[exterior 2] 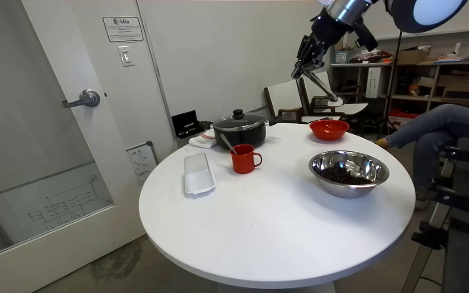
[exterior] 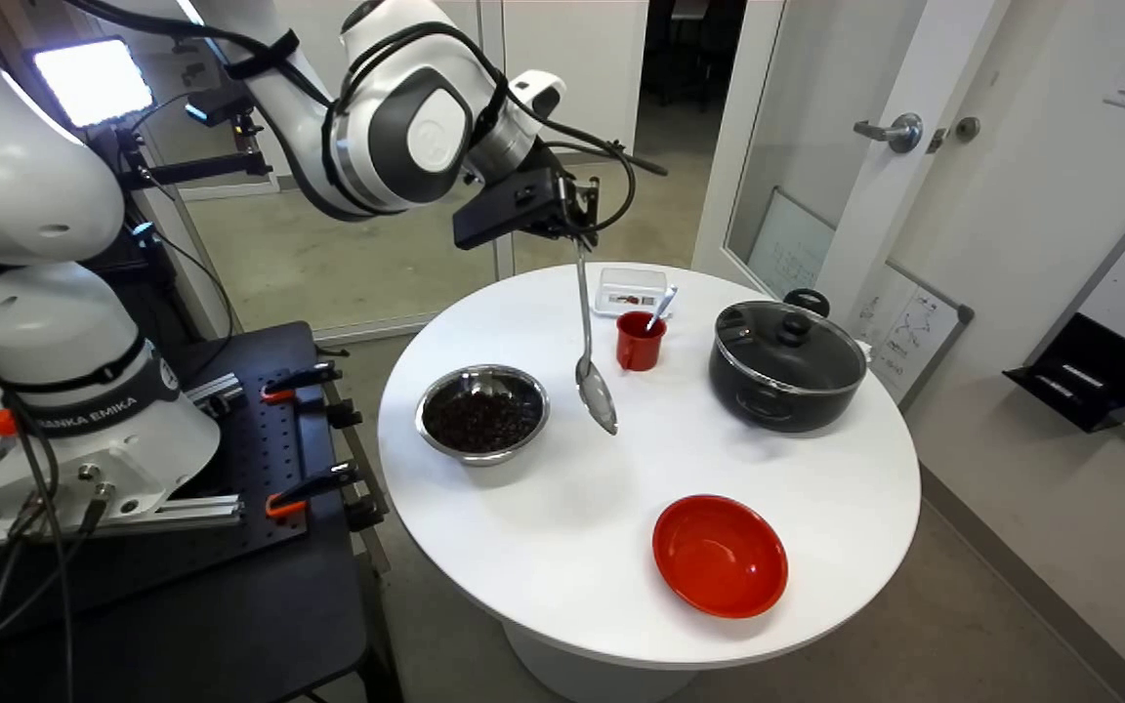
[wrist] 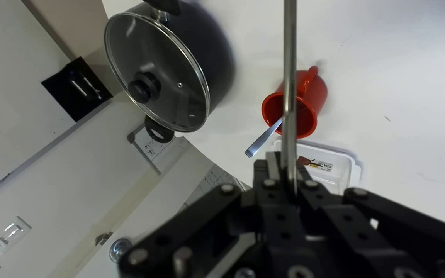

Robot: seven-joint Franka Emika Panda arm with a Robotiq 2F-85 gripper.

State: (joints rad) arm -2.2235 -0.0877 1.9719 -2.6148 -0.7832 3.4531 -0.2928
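1. While the jaws clamp tightly around the top of its handle, the long metal spoon (exterior: 592, 383) hangs in the air above the round white table (exterior: 543, 532), bowl end down and well off the surface.
2. And look at the wrist view: that handle runs straight out from between the jaws, crossing right in front of a red mug (wrist: 317, 96), which stands upright on the table with a metal utensil (wrist: 263, 139) leaning out over its rim.
3. Just beside the mug, here's a plastic box (exterior 2: 200, 179) with a printed label on it.
4. Near those two sits the big black pot (exterior: 812, 410), glass lid (exterior: 768, 353) on, knob up top, and there's a white cloth (exterior 2: 200, 142) lying just beside it.
5. Over to the metal bowl (exterior 2: 348, 190), small dark pieces (exterior: 482, 420) lying inside, on the side of the table nearest the base of the white arm (exterior: 436, 127).
6. Well apart from the mug, close to the table's edge, there's a red bowl (exterior: 721, 557) standing upright.
7. Out past the table, a door (exterior 2: 63, 57) with a lever handle stands nearby, chairs (exterior 2: 285, 94) sit by the wall, and in an exterior view we get a seated person's legs (exterior 2: 442, 126) in jeans.
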